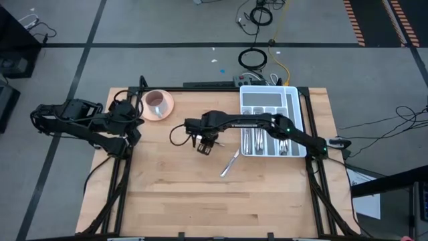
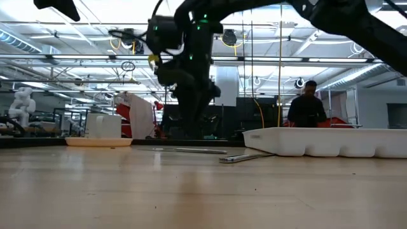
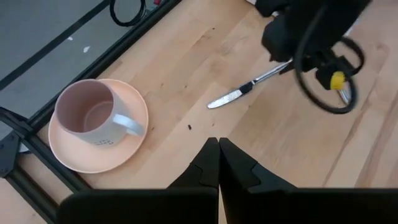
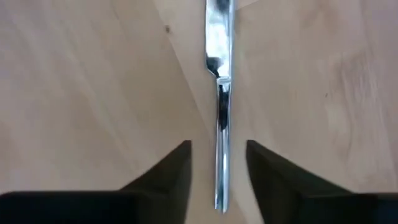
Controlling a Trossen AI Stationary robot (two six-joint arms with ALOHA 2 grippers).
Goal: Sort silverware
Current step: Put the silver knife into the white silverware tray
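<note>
A silver knife [image 4: 219, 93] lies flat on the wooden table, right under my right gripper [image 4: 217, 146]. That gripper points down, open and above the table, one finger on either side of the knife's handle without touching it. The same knife [image 3: 249, 90] shows in the left wrist view, blade toward the pink saucer. A second piece of silverware [image 1: 231, 163] lies slanted on the table nearer the front. More silverware fills the white tray [image 1: 294, 100] at the far right. My left gripper [image 3: 217, 162] waits shut at the table's left, above the wood.
A pink saucer [image 1: 167, 107] with a pale cup [image 3: 93, 115] on it stands at the far left of the table. In the low view the tray's white wall [image 2: 324, 141] rises at the right. A person [image 2: 307, 105] stands in the room behind.
</note>
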